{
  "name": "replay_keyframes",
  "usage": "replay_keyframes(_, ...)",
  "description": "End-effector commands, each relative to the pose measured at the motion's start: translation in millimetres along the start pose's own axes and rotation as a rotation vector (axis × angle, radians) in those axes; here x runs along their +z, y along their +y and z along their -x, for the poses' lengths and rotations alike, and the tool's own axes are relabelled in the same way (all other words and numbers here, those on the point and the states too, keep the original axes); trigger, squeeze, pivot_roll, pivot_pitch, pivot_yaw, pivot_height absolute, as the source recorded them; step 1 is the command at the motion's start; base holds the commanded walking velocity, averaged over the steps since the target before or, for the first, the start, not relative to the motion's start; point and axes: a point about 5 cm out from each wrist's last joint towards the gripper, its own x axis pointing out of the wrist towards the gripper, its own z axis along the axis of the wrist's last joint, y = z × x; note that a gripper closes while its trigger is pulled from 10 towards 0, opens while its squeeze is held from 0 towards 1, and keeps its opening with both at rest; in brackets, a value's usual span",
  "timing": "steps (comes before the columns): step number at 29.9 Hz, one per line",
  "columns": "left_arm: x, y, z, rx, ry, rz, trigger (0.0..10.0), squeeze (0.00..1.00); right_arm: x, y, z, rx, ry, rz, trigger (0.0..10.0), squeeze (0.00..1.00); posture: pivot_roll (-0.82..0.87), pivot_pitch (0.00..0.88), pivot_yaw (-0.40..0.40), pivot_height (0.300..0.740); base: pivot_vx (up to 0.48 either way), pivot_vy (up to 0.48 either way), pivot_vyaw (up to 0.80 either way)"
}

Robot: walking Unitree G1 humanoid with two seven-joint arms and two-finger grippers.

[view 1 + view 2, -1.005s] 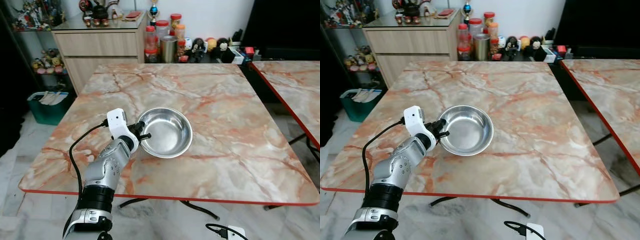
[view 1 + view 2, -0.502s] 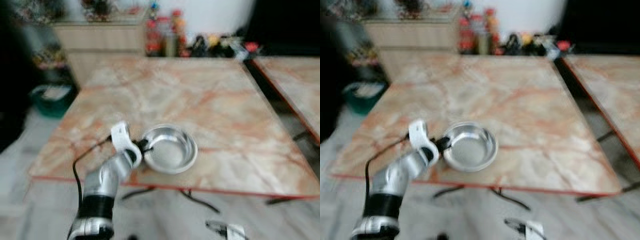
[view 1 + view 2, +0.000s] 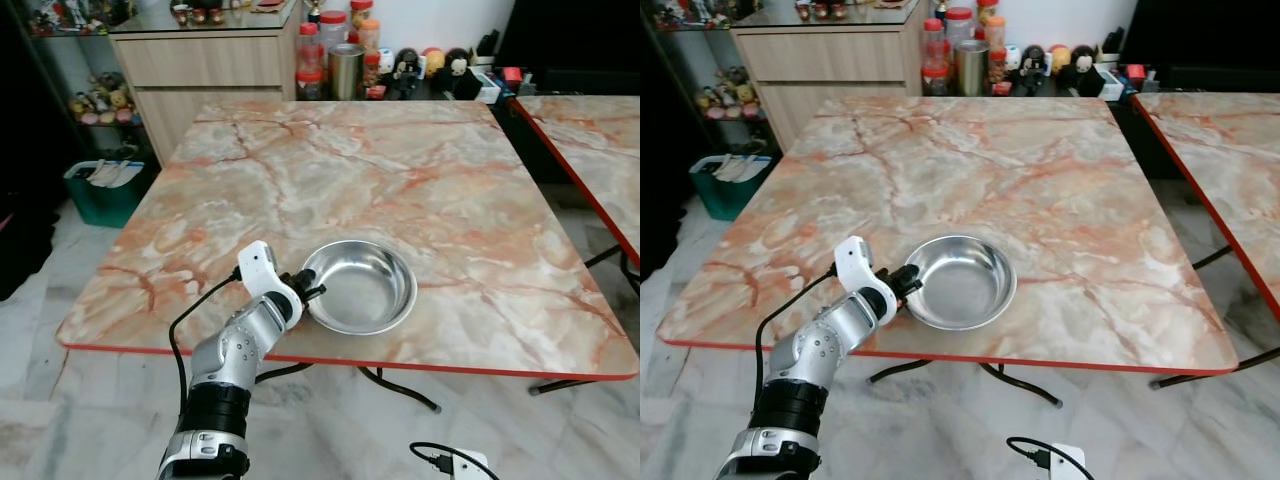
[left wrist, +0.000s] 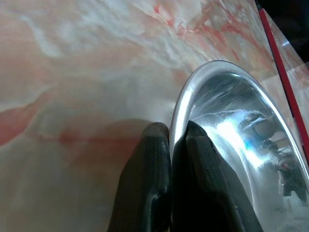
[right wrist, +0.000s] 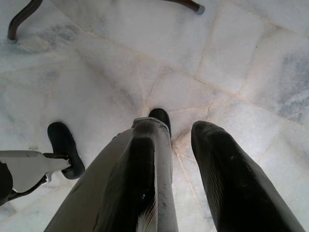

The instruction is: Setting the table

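Bowl (image 3: pixel 362 287): shiny, round, empty steel; left fingers (image 4: pixel 145 188) pinch its rim; right fingers (image 5: pixel 222 183) spread.

Marble-patterned table (image 3: pixel 400 190) with red edge on a pale marble floor (image 3: pixel 60 400). Wooden cabinet (image 3: pixel 200 70) against a white wall (image 3: pixel 440 20) behind; second table (image 3: pixel 590 150) just beside

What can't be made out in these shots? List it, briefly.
- Underside of the round stainless steel bowl: hidden by its own wall, as it rests on the orange-veined marble table.
- Left gripper: its arm is cut off by the left wrist view's edge.
- Labels on the red-lidded jars: too small in the eye views.
- Right gripper: hangs above the floor, arm unseen.
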Motion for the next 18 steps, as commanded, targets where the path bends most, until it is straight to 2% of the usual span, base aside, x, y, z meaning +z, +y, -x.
replay_keyframes(1, 4.5, -16.0, -5.3, -0.041, -0.024, -0.005, 10.0, 0.0, -0.4, 1.0, 0.0, 0.001, 0.003, -0.001, 10.0, 0.0, -0.05, 0.039, 0.014, 0.74, 0.0, 0.0, 0.0)
replay_keyframes(4, 6.6, -15.8, -8.2, -0.03, -0.041, -0.034, 10.0, 0.0, 0.3, 1.1, -0.2, 0.0, 0.0, -0.004, 10.0, 0.0, -0.06, 0.036, 0.017, 0.74, 0.0, 0.0, 0.0)
replay_keyframes(9, 15.5, -6.3, -11.7, 0.014, -0.083, -0.055, 10.0, 0.0, 1.4, 0.6, -0.3, 0.0, 0.0, -0.001, 10.0, 0.0, -0.05, 0.037, 0.01, 0.74, 0.0, 0.0, 0.0)
replay_keyframes(18, 17.6, -0.5, -13.4, 0.028, -0.087, -0.072, 10.0, 0.0, 2.4, -0.6, -0.4, -0.001, -0.001, 0.003, 10.0, 0.0, -0.06, 0.036, 0.007, 0.74, 0.0, 0.0, 0.0)
